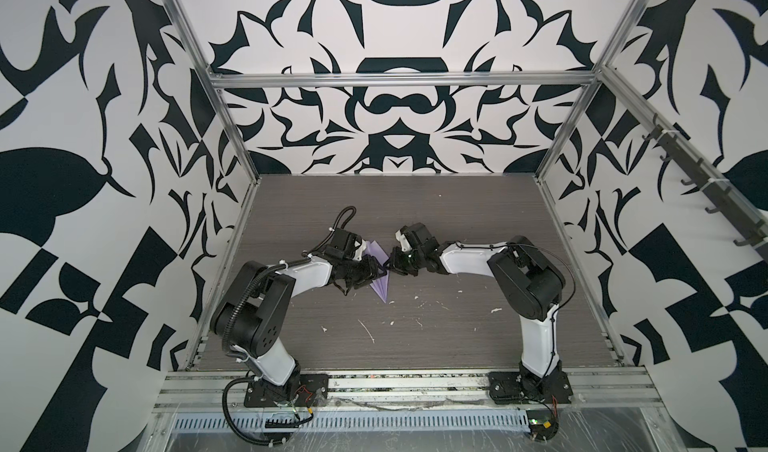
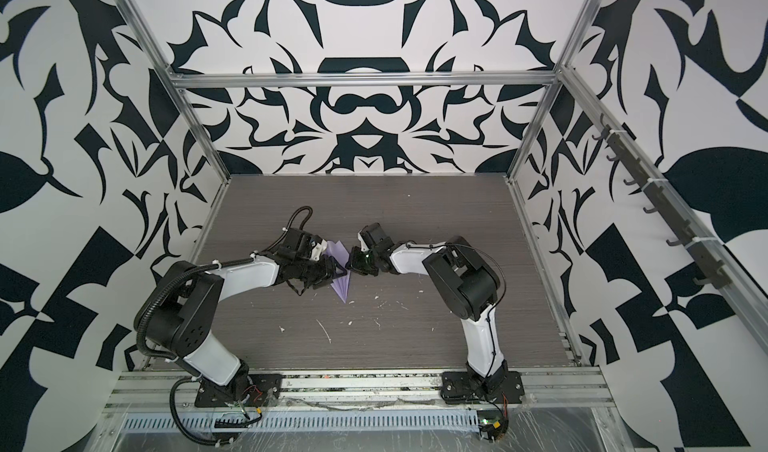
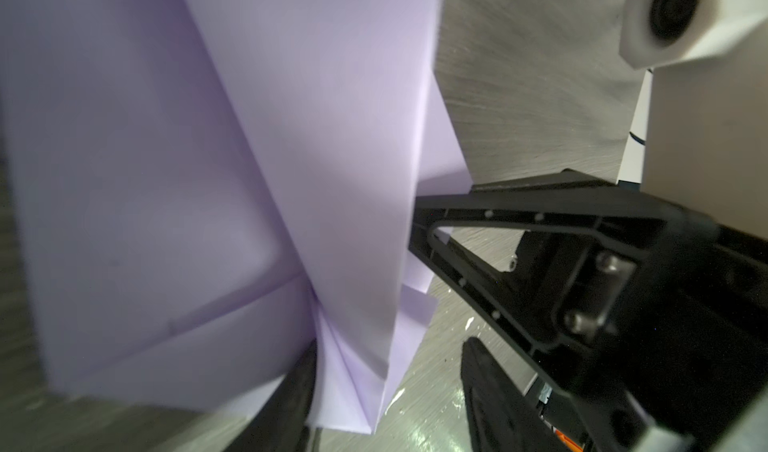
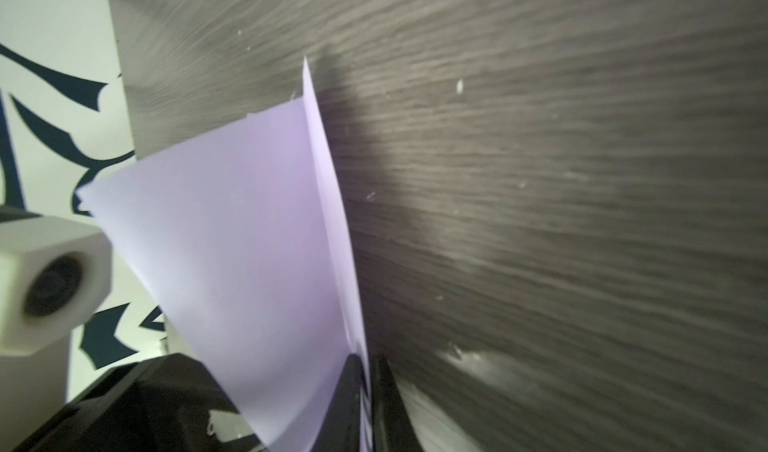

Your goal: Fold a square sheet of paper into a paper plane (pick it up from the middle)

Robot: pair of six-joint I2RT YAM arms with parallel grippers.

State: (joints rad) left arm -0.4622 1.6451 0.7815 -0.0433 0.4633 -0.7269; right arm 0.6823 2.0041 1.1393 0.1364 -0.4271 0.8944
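Note:
The lilac square sheet of paper is folded into a slim paper plane (image 1: 382,289) (image 2: 343,290), held on edge over the table's middle with its sharp nose toward the front. My right gripper (image 1: 390,263) (image 4: 365,358) is shut on its thin folded edge (image 4: 249,242) from the right. My left gripper (image 1: 380,269) (image 3: 390,346) stands open around the plane's layered folds (image 3: 291,138). One finger (image 3: 291,387) lies against the paper, and the other finger (image 3: 490,387) stands apart from it. The right gripper's black finger (image 3: 498,262) shows just beyond the paper.
White flecks and a thin streak (image 1: 368,332) lie on the dark wood-grain table (image 1: 457,221) in front of the plane. Aluminium frame posts (image 1: 232,138) and patterned walls close in the sides and back. A rail of hooks (image 1: 706,188) runs along the right.

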